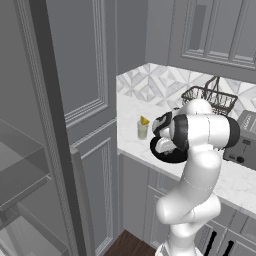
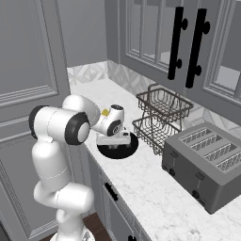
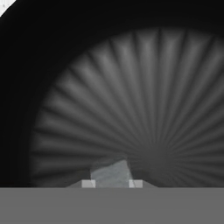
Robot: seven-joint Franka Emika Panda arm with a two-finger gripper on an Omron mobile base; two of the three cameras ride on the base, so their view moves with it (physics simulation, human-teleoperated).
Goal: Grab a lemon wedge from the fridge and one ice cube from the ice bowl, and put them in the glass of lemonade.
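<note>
The wide black ice bowl (image 1: 169, 157) (image 2: 118, 151) sits on the marble counter, and its ribbed inside (image 3: 131, 87) lies close under the hand. My gripper (image 3: 112, 183) (image 2: 114, 143) points straight down into it. A pale ice cube (image 3: 112, 174) sits between the two fingertips, touching both. Left of the bowl stands the glass of lemonade (image 1: 142, 131), with the yellow lemon wedge (image 1: 144, 120) (image 2: 105, 112) poking out of its top. The fridge (image 1: 30, 165), with glass shelves, stands open at the far left.
A dark two-tier wire basket (image 2: 160, 117) (image 1: 210, 99) stands behind the bowl. A grey toaster (image 2: 207, 160) (image 1: 244, 140) sits to the right on the counter. Upper cabinets with black handles (image 2: 188, 44) hang above. A tall paneled cabinet (image 1: 85, 75) borders the counter's left end.
</note>
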